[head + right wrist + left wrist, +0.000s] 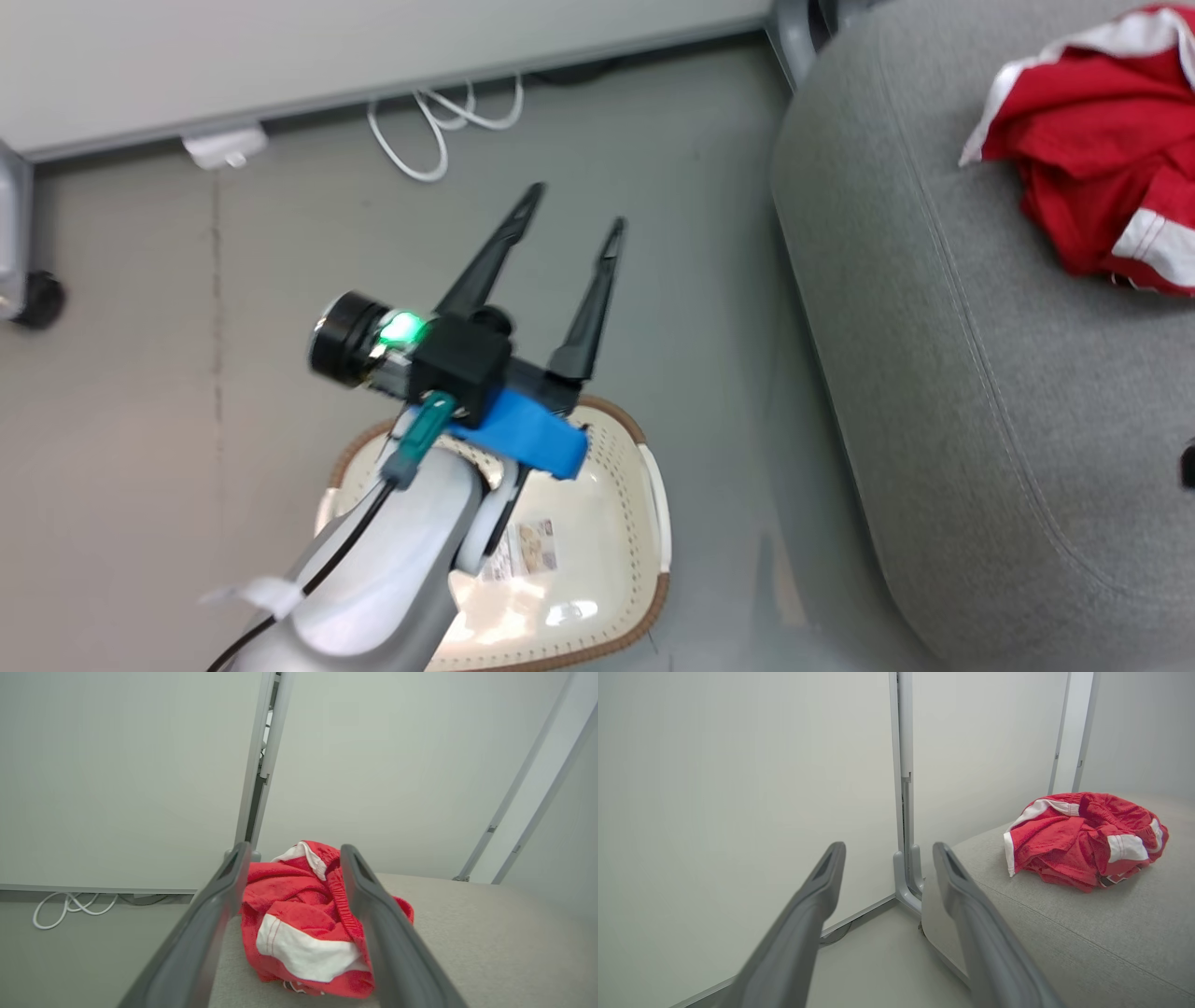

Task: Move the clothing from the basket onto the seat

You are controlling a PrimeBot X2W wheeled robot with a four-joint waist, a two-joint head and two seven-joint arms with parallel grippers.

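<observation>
Looking down in the head view, the left gripper (575, 207) hangs above the far rim of the basket (597, 495), its two dark fingers spread wide and holding nothing. The basket's inside shows no garment, just a paper label (527, 551) on its bottom, though the pale forearm (392, 560) hides part of it. To the right, the seat (934, 373) carries the clothing (1092, 159), a crumpled red heap with white trim, well apart from the basket. In the left wrist view the same open fingers frame a wall post (903, 765), with the clothing (1083, 840) lying on the seat (1064, 933) off to the right. In the right wrist view the right gripper (293, 850) has its fingers apart on either side of the clothing (299, 933), which rests on the seat (490, 933); nothing looks pinched. By my judgement the move is done or nearly so, with only the hidden part of the basket left to check. There are one basket, one seat, two grippers and one red heap. A scrap of dark print at its lower edge hints at a second garment, but I cannot tell.
</observation>
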